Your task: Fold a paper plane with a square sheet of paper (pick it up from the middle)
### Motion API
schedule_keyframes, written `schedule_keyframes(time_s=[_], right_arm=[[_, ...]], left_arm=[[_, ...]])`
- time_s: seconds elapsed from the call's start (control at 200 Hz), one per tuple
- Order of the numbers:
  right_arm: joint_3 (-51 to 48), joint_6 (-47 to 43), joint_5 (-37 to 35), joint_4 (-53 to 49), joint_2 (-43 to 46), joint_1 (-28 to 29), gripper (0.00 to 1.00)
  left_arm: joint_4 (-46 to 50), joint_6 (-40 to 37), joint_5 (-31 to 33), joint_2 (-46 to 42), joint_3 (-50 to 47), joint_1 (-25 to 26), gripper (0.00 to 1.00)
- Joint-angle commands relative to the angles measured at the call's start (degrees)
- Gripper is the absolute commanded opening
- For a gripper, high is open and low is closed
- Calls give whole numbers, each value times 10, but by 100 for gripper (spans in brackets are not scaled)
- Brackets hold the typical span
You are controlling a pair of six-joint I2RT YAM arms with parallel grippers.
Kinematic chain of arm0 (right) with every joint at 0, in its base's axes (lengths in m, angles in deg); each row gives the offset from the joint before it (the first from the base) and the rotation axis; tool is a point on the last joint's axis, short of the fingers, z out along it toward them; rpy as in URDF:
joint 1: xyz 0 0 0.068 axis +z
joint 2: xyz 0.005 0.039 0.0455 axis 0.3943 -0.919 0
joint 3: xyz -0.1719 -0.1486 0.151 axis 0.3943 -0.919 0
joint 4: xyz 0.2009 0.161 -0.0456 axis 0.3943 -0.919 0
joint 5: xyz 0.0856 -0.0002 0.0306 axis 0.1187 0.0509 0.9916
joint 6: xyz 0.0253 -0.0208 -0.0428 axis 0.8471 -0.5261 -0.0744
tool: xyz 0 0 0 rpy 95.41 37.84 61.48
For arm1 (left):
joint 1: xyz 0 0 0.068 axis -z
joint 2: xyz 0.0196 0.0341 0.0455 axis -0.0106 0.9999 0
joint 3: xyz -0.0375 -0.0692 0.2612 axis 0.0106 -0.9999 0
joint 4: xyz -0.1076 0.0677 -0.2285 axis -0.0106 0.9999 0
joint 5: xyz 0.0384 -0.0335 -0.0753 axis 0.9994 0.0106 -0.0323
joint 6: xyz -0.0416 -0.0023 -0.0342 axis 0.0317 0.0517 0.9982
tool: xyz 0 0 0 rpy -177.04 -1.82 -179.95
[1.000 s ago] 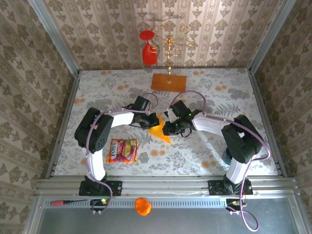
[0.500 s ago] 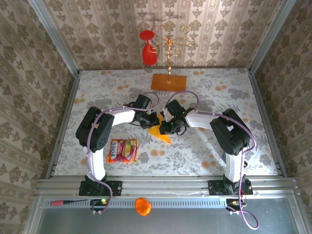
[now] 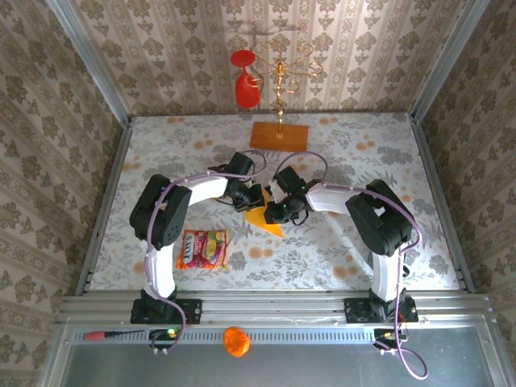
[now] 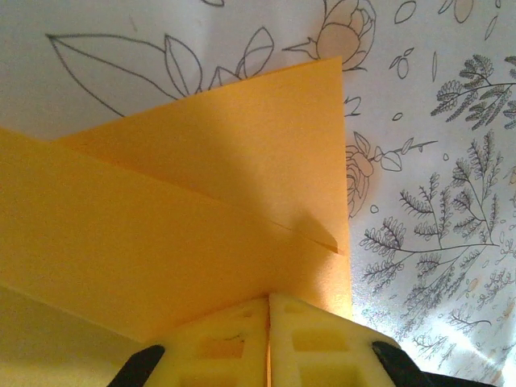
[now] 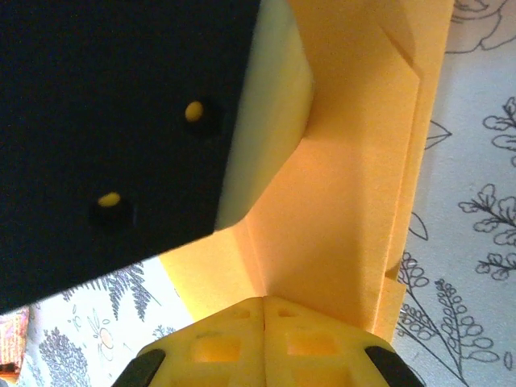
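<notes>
1. Left fingers (image 4: 218, 348), pale yellow foam pads, are pressed together, with the near edge of the paper sheet (image 4: 201, 201) pinched between them.
2. Right fingers (image 5: 310, 343), the same yellow pads, are likewise closed, and they press down on the folded sheet.
3. No writing is legible anywhere. The sheet is plain and unmarked, and the print on the colourful snack packet (image 3: 202, 248) is too small to read.
4. The sheet is yellow-orange and partly folded. The left wrist view shows one layer overlapping another along a slanted edge, with a small nick at that edge's end. The right wrist view shows several stacked layers along the sheet's right side.
5. Seen from above, the sheet sits at the middle of the floral worktop (image 3: 347, 242), between the two sets of fingers, with a sharp point aimed toward the near right.
6. The snack packet lies well apart from the sheet, at the near left. A brownish-orange board (image 3: 279, 135) rests near the far edge.
</notes>
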Motion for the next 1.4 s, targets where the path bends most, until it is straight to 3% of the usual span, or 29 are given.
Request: schedule_keyframes(time_s=[0.0,1.39], right_arm=[[-36,-26,-7,-69,19,-3,7],[-158,-40,-16,-94,117,-27,6]], left_arm=[[73,-8,98,50,-15,-3,9],[86,-29,105,85,-7,-6,8]])
